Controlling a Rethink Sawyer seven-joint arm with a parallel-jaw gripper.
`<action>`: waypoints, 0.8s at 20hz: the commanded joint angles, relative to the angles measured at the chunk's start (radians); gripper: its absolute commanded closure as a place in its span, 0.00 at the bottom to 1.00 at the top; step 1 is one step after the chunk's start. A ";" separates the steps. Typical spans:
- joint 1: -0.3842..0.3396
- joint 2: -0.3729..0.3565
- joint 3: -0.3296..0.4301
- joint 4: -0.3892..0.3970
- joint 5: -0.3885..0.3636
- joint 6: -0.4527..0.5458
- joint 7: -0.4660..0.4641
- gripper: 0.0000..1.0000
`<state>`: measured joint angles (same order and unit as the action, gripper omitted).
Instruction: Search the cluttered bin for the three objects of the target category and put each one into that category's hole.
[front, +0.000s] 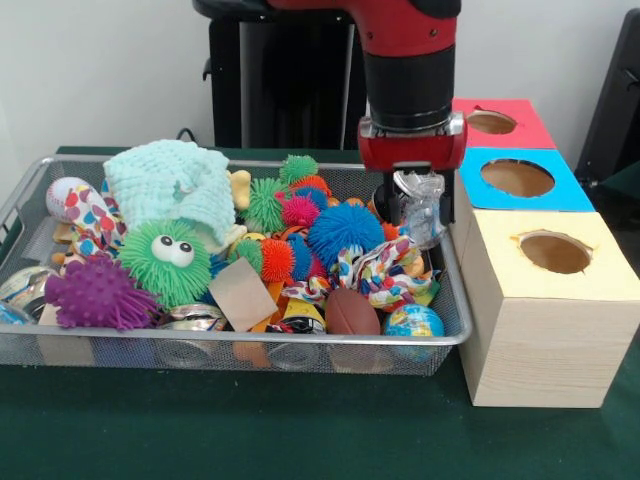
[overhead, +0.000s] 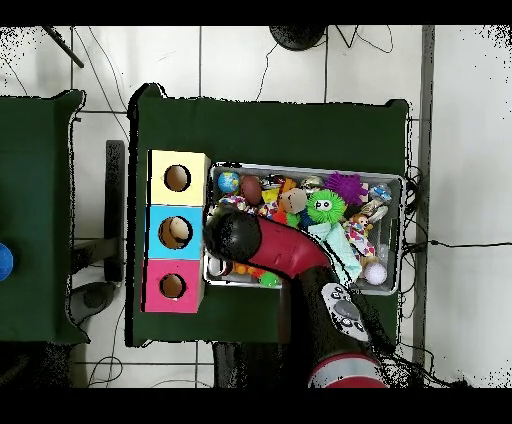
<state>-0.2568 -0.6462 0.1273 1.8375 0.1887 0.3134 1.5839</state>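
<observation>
1. Nearest the front camera, the dark green table (front: 300, 430) runs bare below the bin (front: 250, 347), a wide wire-mesh tray with a metal rim.
2. Along the bin's near edge lie a purple spiky ball (front: 98, 292), a tan card (front: 243, 294), a small brown football (front: 352, 312) and a little globe ball (front: 414, 321).
3. Just behind these sits a green spiky ball with googly eyes (front: 168, 260), and at the right a knotted multicoloured rope toy (front: 385, 270).
4. At the bin's left side one white cloth piece printed with coloured hearts and dots (front: 92, 218) rests near the rim; the other such pieces cannot be made out in the clutter.
5. A mint-green knitted cloth (front: 180, 185) lies heaped at the back left, with blue (front: 345, 230), orange and pink spiky balls to its right.
6. The gripper (front: 418, 215) hangs low over the bin's right end, beside the boxes – something clear and crinkled shows at it, but the fingers are parted, not clamped.
7. To the right of the bin stand three wooden boxes in a row: the yellow-topped one with the hole (front: 555, 252) nearest, the blue-topped box (front: 520, 180) behind it, and the red-topped box (front: 495, 122) farthest.
8. From overhead, the red and black arm (overhead: 285, 255) reaches across the bin toward the box row – the yellow box's hole (overhead: 177, 178) is open and uncovered.
</observation>
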 joint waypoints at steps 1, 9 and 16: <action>0.006 -0.075 -0.007 0.012 0.030 0.138 0.187 0.00; 0.001 -0.037 -0.010 0.006 -0.002 -0.042 0.190 0.00; 0.045 0.002 -0.080 -0.003 -0.033 -0.158 0.199 0.00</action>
<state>-0.2214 -0.6910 0.0798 1.8375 0.1891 0.2634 1.5839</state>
